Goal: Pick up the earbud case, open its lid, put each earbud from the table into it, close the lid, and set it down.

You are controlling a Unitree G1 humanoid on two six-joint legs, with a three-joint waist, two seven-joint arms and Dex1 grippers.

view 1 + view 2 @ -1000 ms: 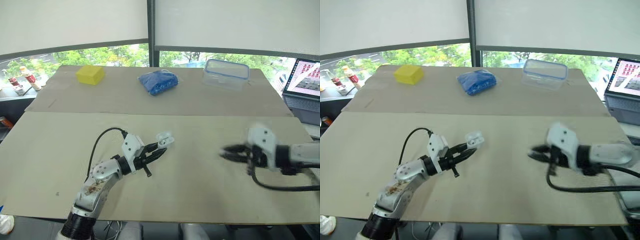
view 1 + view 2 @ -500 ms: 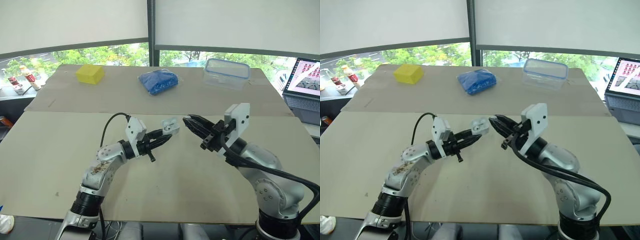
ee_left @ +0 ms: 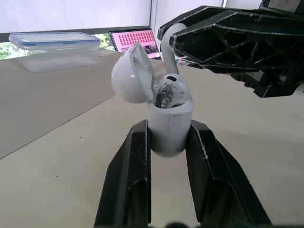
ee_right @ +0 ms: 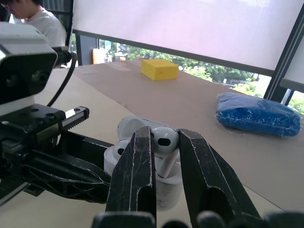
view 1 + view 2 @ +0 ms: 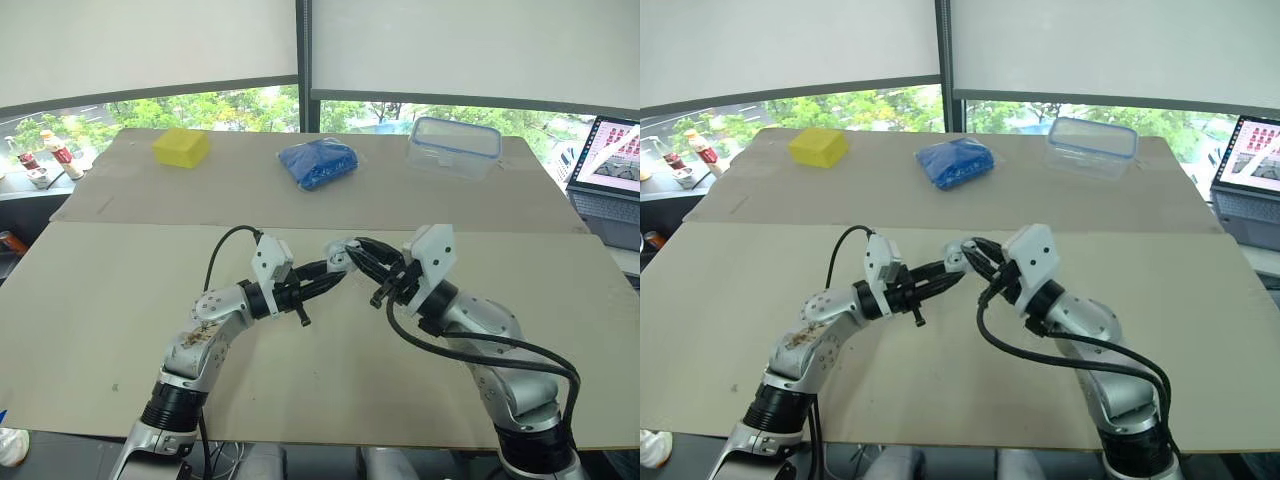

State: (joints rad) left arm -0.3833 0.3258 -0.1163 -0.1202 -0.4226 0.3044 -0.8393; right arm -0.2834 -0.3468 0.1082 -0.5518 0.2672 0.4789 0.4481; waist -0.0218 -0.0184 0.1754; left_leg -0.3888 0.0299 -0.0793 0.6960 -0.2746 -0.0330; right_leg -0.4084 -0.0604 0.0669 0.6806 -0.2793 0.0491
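My left gripper (image 5: 330,270) is shut on the white earbud case (image 3: 168,126), held upright above the table with its lid (image 3: 132,74) swung open. One earbud (image 3: 170,91) sits inside the case. My right gripper (image 4: 164,142) is shut on a second white earbud (image 4: 165,138), stem down, right over the case's open mouth (image 4: 164,183). The two grippers meet above the middle of the table (image 5: 352,262).
At the back of the table lie a yellow block (image 5: 181,148), a blue pouch (image 5: 317,163) and a clear lidded container (image 5: 452,147). A laptop (image 5: 608,160) stands at the far right. A person (image 4: 35,21) sits beyond the table's left side.
My right gripper has swung in from the right with the earbud and now meets the case. My left gripper has raised the case slightly toward the middle.
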